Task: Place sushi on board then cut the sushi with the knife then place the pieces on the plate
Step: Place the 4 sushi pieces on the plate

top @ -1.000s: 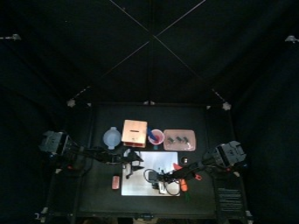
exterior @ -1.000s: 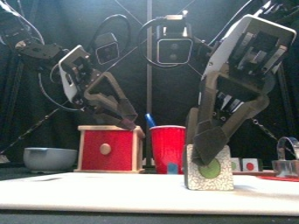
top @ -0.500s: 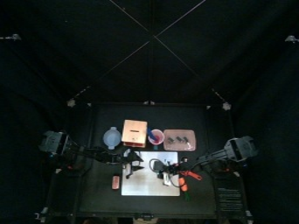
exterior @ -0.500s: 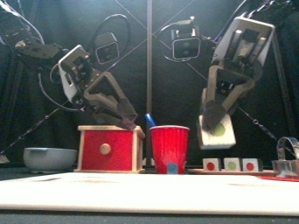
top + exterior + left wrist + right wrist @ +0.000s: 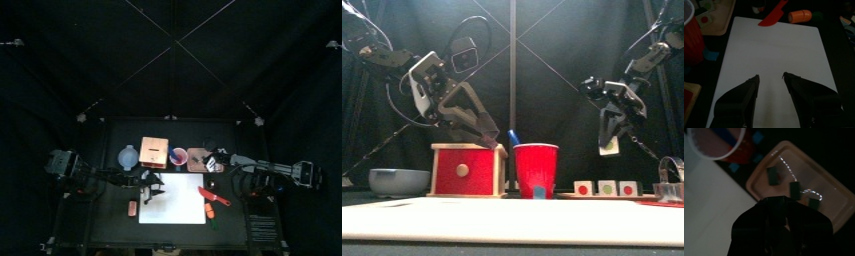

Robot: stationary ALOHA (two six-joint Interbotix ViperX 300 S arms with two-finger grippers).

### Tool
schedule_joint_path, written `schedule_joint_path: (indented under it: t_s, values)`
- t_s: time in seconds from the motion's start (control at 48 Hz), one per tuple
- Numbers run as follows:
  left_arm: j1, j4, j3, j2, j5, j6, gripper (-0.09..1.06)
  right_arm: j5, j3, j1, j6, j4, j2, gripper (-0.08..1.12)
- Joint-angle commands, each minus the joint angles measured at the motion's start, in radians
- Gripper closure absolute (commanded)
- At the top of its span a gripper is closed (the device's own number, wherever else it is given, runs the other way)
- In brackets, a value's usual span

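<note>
Rt arm: the right gripper (image 5: pixel 222 158) hangs above the pink tray (image 5: pixel 827 190), well clear of its surface in the front view. Its jaws are clamped on one sushi piece (image 5: pixel 609 144), which shows its white face at the jaw tips. In the rt wrist view we cannot make the held piece out against the dark jaws.

Tray: three sushi pieces (image 5: pixel 795 189) stand on it in a row, apart from one another. In the front view each shows a white face with a coloured centre.

Lt arm: the left gripper (image 5: pixel 771 76) is low over the white board (image 5: pixel 771 45) at its left part. Its jaws are spread with nothing between them.

Board: the surface ahead of the lt jaws is bare. The red knife (image 5: pixel 773 14) lies at the board's right edge, partly over it. An orange toy (image 5: pixel 799 16) lies just off the board beside the knife.

Behind the board, left to right: bowl (image 5: pixel 398 180), wooden box (image 5: pixel 466 170), red cup (image 5: pixel 536 170), then the tray. The blue knife (image 5: pixel 513 138) stands in the cup.
</note>
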Motion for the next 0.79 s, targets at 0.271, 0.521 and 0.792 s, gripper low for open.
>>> schedule_joint_path:
  t_s: [0.271,0.521,0.792]
  values:
    - [0.0,0.0,-0.023,-0.006,-0.005,0.0,0.15,-0.002,0.055,-0.187,-0.002,-0.043,-0.005,0.44]
    - [-0.003,-0.002,-0.023,-0.005,-0.005,-0.002,0.15,-0.002,0.069,-0.225,0.0,-0.081,0.038,0.44]
    - [-0.002,0.0,-0.018,-0.005,-0.005,-0.002,0.15,-0.011,0.078,-0.255,0.0,-0.084,0.092,0.44]
